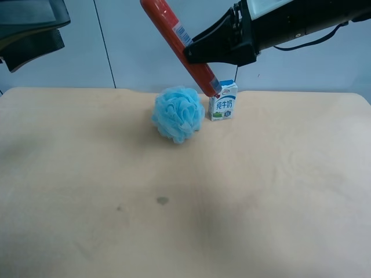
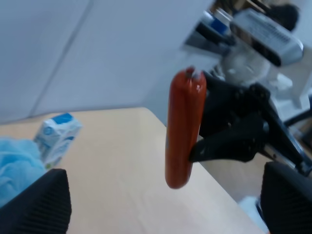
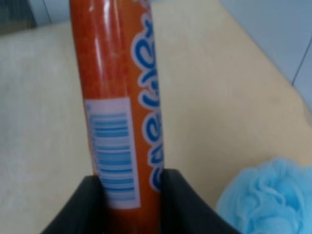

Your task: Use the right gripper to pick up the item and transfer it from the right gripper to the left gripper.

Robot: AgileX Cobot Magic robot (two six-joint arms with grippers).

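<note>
Pale wooden table (image 1: 232,202) carries a blue bath sponge (image 1: 178,114) and a small milk carton (image 1: 223,101) near its far edge. Above them I see the right gripper (image 3: 131,184) clenched on the red sausage (image 1: 179,43), which is up in the air. The left gripper (image 2: 165,195) is released, its fingers wide apart.

Wide table (image 1: 261,220) of pale beige, matt, with faint darker shading across the surface. Carries a light blue bath puff (image 1: 178,113), round and ruffled, at the far side, a little left of the middle. Just right of it, a small milk carton (image 1: 223,103), white with blue top and blue characters, standing upright with the front turned to the near side. Very close to the puff; touching or not, cannot be told. Nearer, well apart from both, a small dark stain (image 1: 162,200), and left of it a fainter mark (image 1: 120,207).
</note>
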